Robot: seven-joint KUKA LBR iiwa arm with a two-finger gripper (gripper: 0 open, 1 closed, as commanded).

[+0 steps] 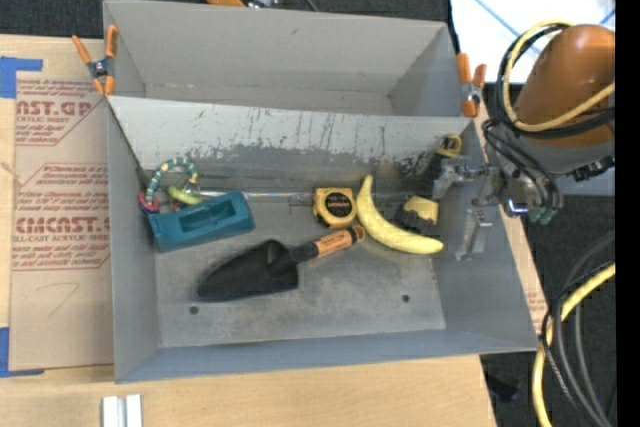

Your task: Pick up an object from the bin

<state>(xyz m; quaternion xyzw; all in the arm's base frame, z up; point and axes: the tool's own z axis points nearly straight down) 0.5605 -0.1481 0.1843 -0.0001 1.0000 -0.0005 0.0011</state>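
**A:** The yellow-and-black piece lies closest to the gripper [472, 227], then the banana [392, 227]. Which way from it?

**B:** Banana's just beside the gripper, on the side away from the arm. Its lower tip points nearly at the gripper. They look apart, not touching, afaict.

**A:** Long axis?

**B:** Bent, so there are two legs. One leg runs from the bend toward the gripper, and the other runs up toward the back wall. The hollow of the curve faces the back-right corner. My guess is that a grasp across the leg nearer the gripper needs the least reach.

**A:** Gripper state?

**B:** Can't tell open vs closed. I see nothing held in it.

**A:** Surface?

**B:** Flat grey bin [330, 310] floor, scuffed, and the banana lies flat on it. It's prob. soft and smooth-skinned, so go easy on the squeeze.

**A:** Room around the banana?

**B:** Tight. A small yellow-and-black piece [421, 208] sits inside the banana's curve. A tape measure [335, 205] is right against its upper end. The orange handle of a black trowel [250, 271] nearly meets the bend. Beyond the tip, past the gripper, the bin's sloped side wall is close.

**A:** Anything else?

**B:** A teal box [200, 220] and a bead toy [168, 185], both well apart from the banana on its far side. No bother.
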